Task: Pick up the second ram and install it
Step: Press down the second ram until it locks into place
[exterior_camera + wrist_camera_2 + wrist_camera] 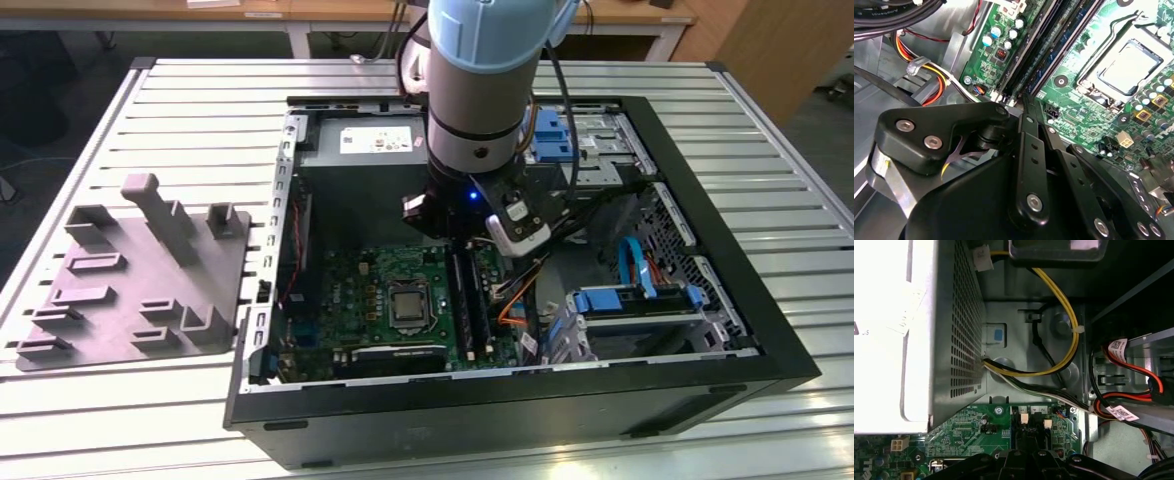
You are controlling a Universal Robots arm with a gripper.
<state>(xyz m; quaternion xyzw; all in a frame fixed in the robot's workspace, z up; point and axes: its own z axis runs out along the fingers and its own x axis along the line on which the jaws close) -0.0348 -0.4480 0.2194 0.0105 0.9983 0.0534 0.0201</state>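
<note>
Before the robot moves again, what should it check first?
1. Gripper over the memory sockets: ok.
2. Second ram seated in a socket: cannot tell.
3. Orange cables lying off the sockets: ok.
4. Computer case open on top: ok.
5. Grey tray outside the case, apart from the arm: ok.

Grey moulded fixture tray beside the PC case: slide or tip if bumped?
Probably slides: the grey moulded fixture tray lies flat, broad-based, on the slatted metal table. Likely stiff and light, looking like one moulded piece. A push on its tall posts might lever it up.
</note>
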